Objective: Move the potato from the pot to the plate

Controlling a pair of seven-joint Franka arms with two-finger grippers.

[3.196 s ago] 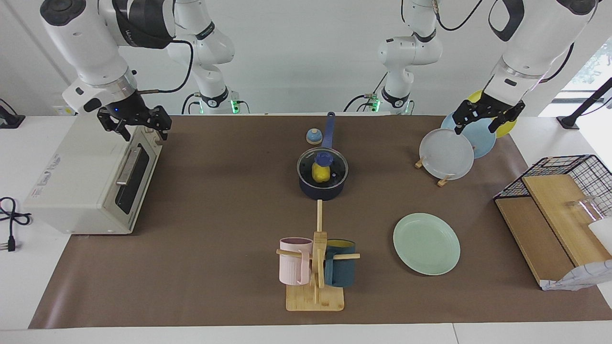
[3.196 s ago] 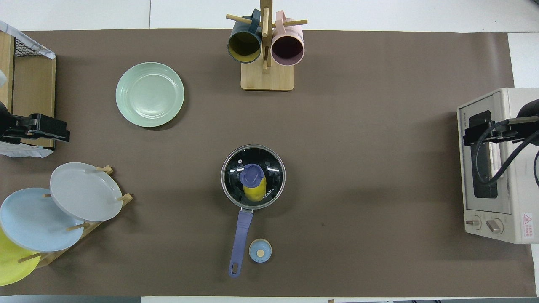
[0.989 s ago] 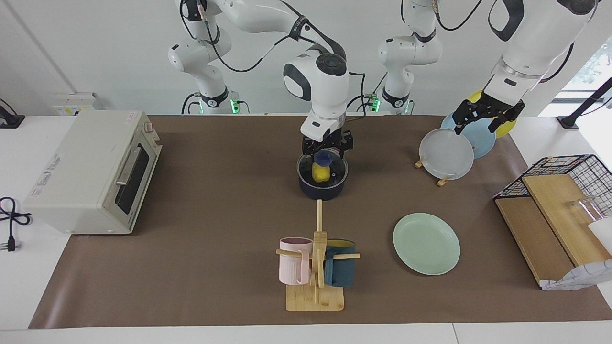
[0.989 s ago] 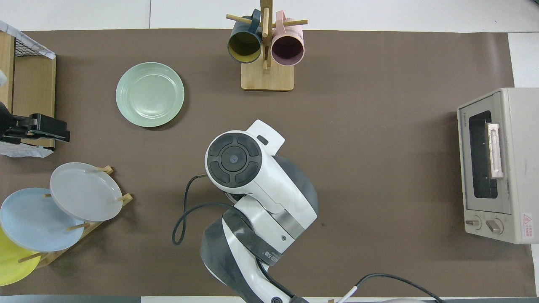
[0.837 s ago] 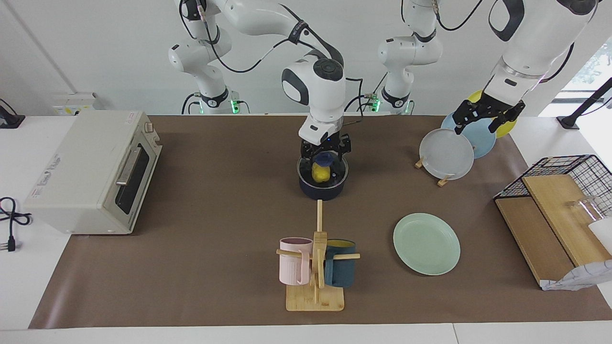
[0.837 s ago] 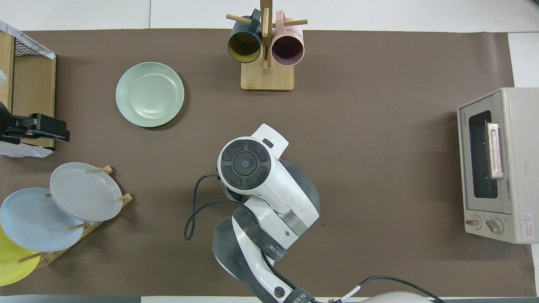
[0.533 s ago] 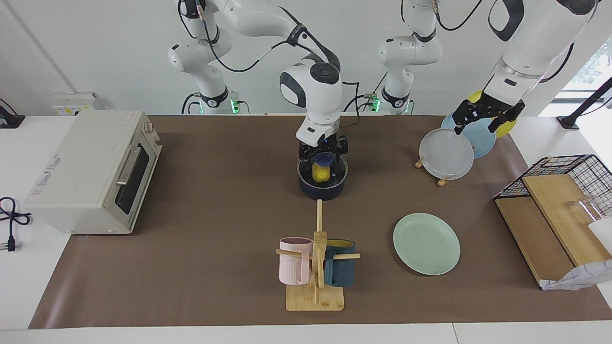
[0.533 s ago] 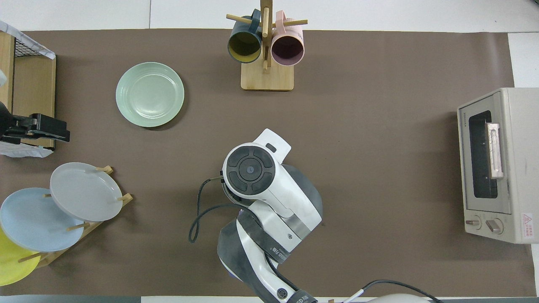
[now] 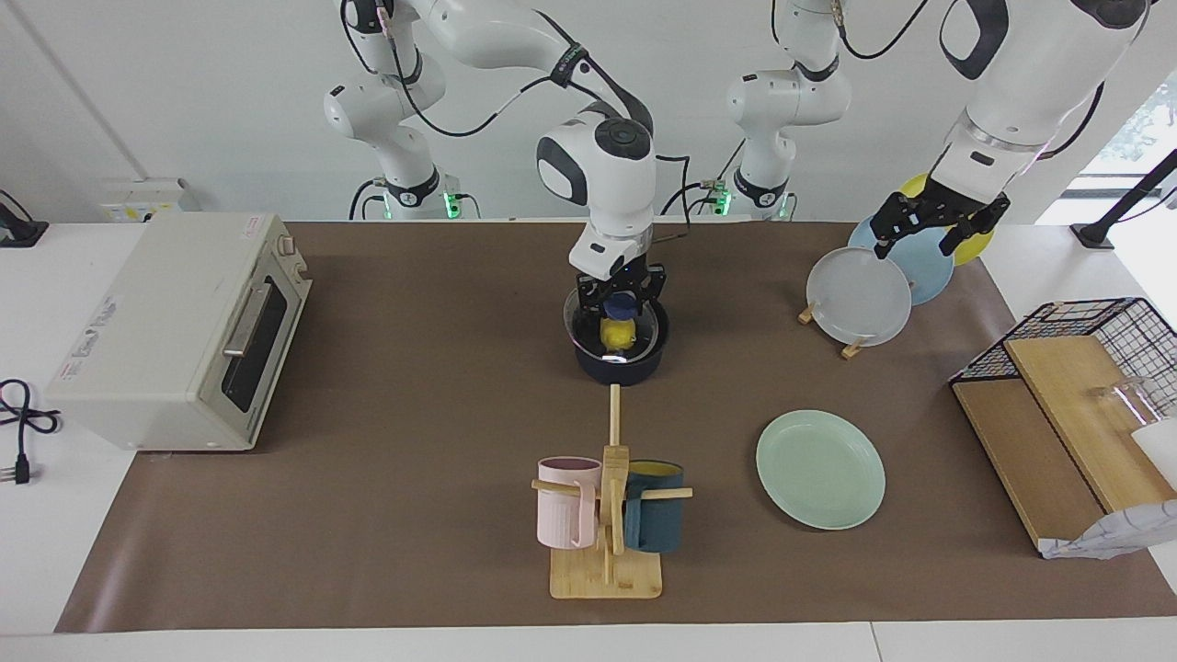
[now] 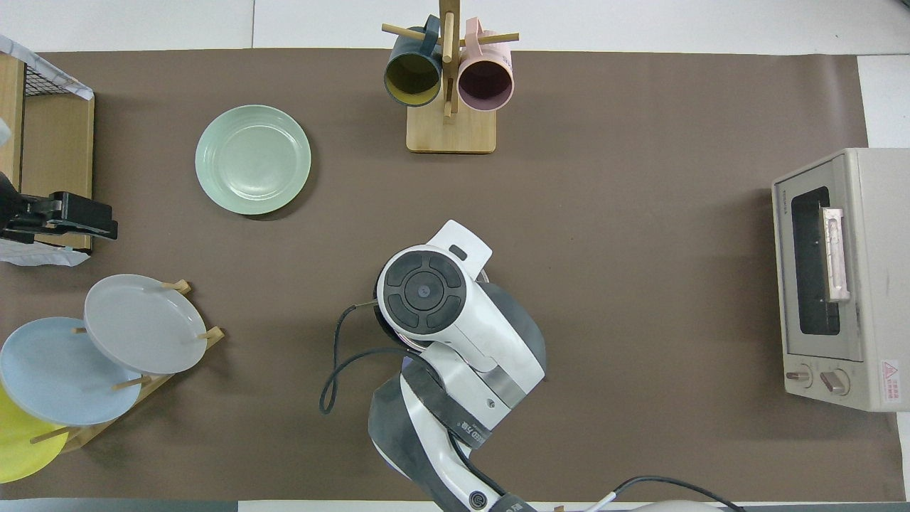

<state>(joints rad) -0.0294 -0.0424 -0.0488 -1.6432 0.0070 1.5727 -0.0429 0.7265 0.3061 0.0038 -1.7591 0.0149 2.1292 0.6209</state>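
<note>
The right claw [image 9: 622, 301] is closed on the blue knob of the glass lid [image 9: 614, 324], and the lid looks tipped a little off the pot [image 9: 620, 365]. The yellow potato [image 9: 614, 337] is seen inside the pot, in the middle of the bench [image 9: 414, 414]. So the lid-off step is judged to be in hand. Next, the lid should be lifted away and set down so the potato can be reached. The mint-green plate [image 9: 820, 469] is empty, toward the left arm's end. The left claw [image 9: 927, 225] is held wide open over the plate rack [image 9: 851, 348], waiting.
</note>
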